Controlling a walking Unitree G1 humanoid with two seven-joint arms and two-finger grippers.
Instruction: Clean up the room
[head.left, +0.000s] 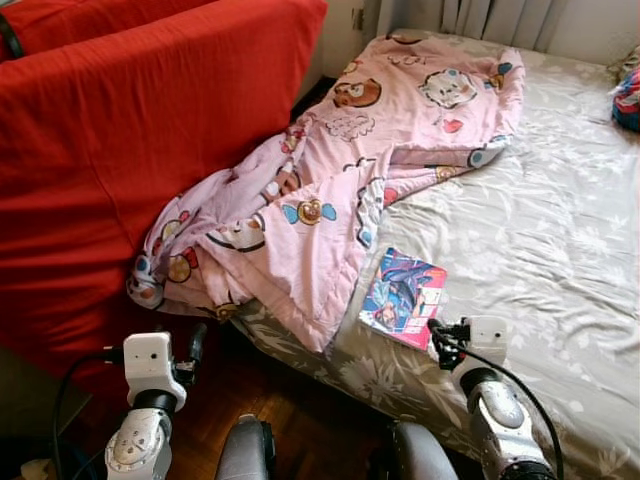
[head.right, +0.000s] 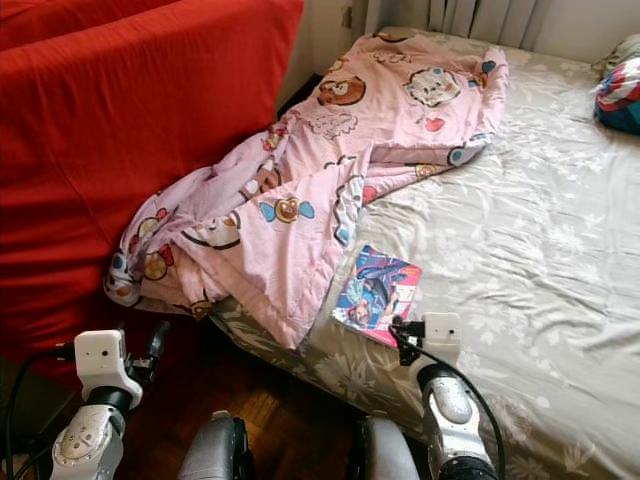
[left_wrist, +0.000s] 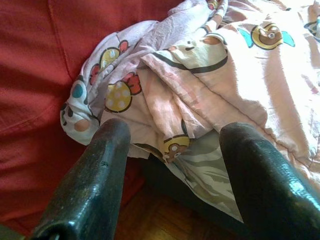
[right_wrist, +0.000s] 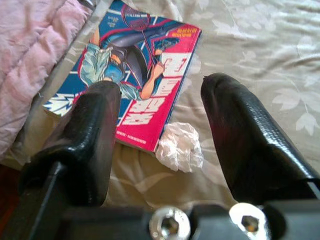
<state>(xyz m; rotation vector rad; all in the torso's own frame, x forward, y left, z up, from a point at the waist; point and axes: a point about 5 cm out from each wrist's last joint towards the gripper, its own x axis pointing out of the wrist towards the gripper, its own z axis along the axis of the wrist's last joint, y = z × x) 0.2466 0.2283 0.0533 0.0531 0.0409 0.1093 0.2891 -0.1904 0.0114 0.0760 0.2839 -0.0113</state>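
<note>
A home bedroom: bed (head.left: 560, 250) with rumpled cartoon blanket (head.left: 330, 190) and wooden floor (head.left: 290, 420).

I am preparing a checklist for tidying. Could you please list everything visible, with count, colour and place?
blanket: one, pink with cartoon prints, crumpled over the bed's near-left side, hanging off the edge
comic book: one, blue and pink, flat on the bed near its edge
crumpled paper: one, white, beside the comic book
bed sheet: one, grey floral
sofa: one, red, left of the bed
floor: brown wood
left gripper: fingers open, facing the blanket
right gripper: fingers open, over the crumpled paper
</note>
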